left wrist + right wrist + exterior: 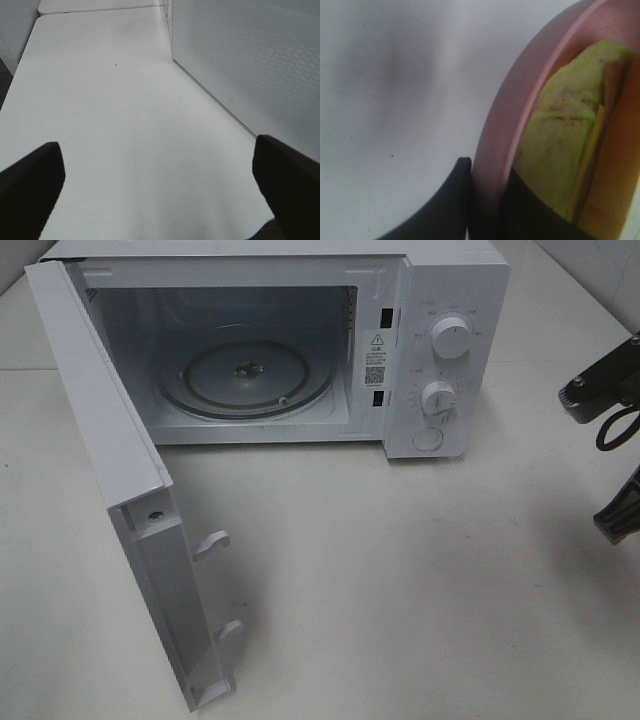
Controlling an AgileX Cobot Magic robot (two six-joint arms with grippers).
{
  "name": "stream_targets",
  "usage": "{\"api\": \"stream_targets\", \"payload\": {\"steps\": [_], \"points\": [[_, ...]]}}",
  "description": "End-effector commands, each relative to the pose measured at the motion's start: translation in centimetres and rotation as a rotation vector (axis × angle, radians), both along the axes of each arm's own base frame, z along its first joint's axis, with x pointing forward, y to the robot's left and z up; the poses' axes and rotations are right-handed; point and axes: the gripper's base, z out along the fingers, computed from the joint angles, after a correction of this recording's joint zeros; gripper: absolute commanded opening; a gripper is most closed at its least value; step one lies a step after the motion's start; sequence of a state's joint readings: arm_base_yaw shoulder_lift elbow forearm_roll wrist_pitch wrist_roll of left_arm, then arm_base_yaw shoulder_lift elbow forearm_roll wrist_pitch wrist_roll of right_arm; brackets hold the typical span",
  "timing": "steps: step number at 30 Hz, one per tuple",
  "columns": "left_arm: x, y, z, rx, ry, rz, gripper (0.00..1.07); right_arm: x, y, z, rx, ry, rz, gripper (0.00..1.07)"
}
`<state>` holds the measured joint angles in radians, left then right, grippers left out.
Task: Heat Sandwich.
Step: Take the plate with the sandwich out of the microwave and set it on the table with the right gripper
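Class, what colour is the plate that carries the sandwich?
Pink. The plate shows best in the right wrist view, its rim pinched by the right claw.

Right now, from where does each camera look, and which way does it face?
Exterior high: mounted above, looking down at the open microwave on the table; part of the right arm shows.
Left wrist: low, facing along the table beside the microwave's side; open left gripper.
Right wrist: close on the right gripper clamping the pink plate with the sandwich.
Shared: table, microwave.
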<state>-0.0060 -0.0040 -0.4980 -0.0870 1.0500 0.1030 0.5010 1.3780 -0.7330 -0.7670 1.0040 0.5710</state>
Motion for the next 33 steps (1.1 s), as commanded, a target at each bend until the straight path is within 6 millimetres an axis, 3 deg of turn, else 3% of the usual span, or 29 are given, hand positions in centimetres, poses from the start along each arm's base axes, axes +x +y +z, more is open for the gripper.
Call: {"api": "stream_targets", "payload": {"steps": [1,6,21,33], "points": [[-0.3,-0.1,0.0,-0.007,-0.036,0.001,0.98,0.6,-0.8,0.4,-0.016,-0.049,-0.021,0.0],[-0.3,-0.1,0.0,-0.007,-0.036,0.001,0.98,1.0,-0.8,0.1,-0.034,-0.072,-0.038,0.0],[-0.3,-0.1,0.0,-0.007,-0.036,0.001,0.98,3.3,0.7,-5.8,-0.037,0.025,-0.058,0.0],[-0.3,-0.1,0.0,-0.007,-0.036,0.001,0.98,4.1,1.0,-8.4,-0.058,0.032,-0.066,0.01]]}}
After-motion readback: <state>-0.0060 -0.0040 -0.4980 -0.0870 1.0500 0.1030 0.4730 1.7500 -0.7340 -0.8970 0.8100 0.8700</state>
